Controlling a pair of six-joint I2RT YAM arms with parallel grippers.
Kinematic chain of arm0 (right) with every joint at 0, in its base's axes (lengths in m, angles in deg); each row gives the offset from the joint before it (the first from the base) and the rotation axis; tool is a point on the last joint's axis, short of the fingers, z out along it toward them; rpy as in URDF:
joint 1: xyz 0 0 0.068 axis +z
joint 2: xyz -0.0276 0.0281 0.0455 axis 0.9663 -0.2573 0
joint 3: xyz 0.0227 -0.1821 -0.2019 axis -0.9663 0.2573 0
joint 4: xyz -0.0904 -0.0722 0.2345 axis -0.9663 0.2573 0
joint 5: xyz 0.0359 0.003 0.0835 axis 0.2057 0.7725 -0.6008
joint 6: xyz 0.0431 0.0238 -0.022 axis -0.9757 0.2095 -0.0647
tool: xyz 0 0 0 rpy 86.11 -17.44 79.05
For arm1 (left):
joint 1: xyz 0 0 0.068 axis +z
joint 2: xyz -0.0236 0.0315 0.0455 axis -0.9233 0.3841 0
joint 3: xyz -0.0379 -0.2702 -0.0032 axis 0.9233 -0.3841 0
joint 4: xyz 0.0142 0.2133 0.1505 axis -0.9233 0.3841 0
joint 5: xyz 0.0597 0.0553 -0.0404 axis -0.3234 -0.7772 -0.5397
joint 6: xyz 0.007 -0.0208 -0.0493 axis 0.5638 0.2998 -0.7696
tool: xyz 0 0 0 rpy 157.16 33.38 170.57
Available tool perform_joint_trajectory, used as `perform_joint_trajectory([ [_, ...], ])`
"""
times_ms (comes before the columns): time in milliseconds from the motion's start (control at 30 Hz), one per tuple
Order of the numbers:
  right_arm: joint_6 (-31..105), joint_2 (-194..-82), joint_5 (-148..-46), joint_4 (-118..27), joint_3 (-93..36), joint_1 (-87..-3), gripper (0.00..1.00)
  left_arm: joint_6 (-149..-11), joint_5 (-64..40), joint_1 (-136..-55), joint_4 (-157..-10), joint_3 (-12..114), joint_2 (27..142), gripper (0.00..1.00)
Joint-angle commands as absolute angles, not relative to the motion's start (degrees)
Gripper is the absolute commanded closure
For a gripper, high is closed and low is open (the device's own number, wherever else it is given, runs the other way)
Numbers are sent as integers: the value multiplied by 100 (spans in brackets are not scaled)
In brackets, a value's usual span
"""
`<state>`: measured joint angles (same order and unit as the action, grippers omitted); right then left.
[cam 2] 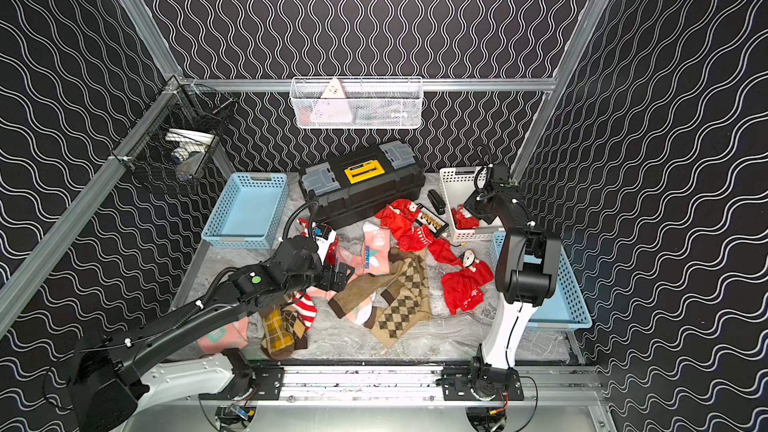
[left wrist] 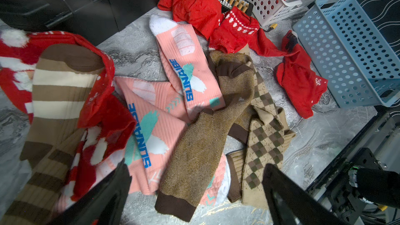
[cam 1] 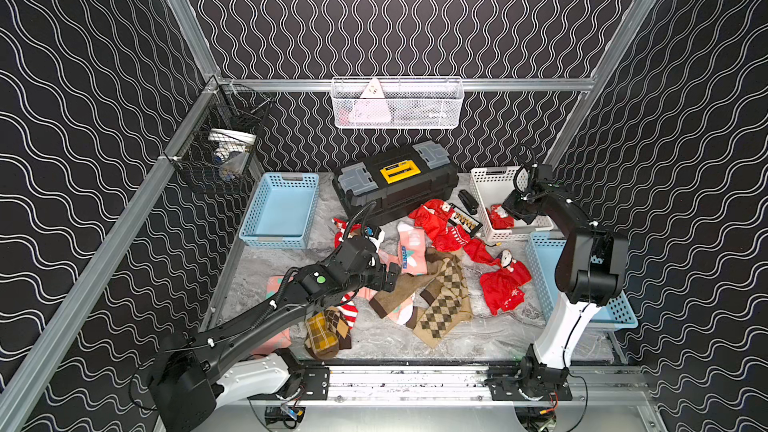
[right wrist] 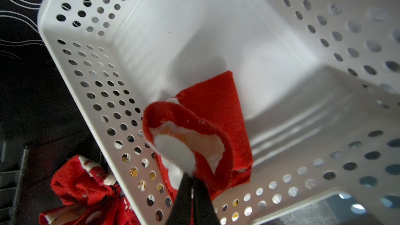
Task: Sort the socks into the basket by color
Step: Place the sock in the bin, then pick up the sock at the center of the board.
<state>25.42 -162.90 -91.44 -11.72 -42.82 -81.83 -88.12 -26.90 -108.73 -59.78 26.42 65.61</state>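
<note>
**Figure.** We show two arms. Left arm [cam 1: 249, 317]: black links, white base link [cam 1: 253, 376], green dot [cam 1: 320, 279], ribbed black hose [cam 1: 360, 213], white cable ties [cam 1: 273, 304]. Right arm [cam 1: 590, 259]: black upper links, white lower link [cam 1: 559, 336], looped black cable [cam 1: 517, 179]. Both stand on black, screwed base plates [cam 1: 313, 382].

The left arm [cam 1: 266, 313] hides most of a salmon-pink sock [cam 1: 275, 286] in a top view, what lies in the wire basket [cam 1: 216, 151] is too small to name — and the edge-cropped right tool [right wrist: 192, 180] grips the red sock [right wrist: 216, 109].
</note>
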Motion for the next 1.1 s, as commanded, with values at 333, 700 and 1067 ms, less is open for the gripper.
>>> perform_joint_trajectory([
  [333, 2576, -15588, -8845, -923, -4279, -7730, 20, -8982, -2992, -10883, -5505, 2676, 6450, 1],
  [700, 2458, -14380, -8732, -898, -3177, -6409, 0, -9129, -2181, -10922, -5406, 2674, 7180, 1],
  [1067, 2360, -13528, -8622, -781, -2283, -5944, 0, -8625, -2829, -11909, -5948, 3500, 8867, 1],
])
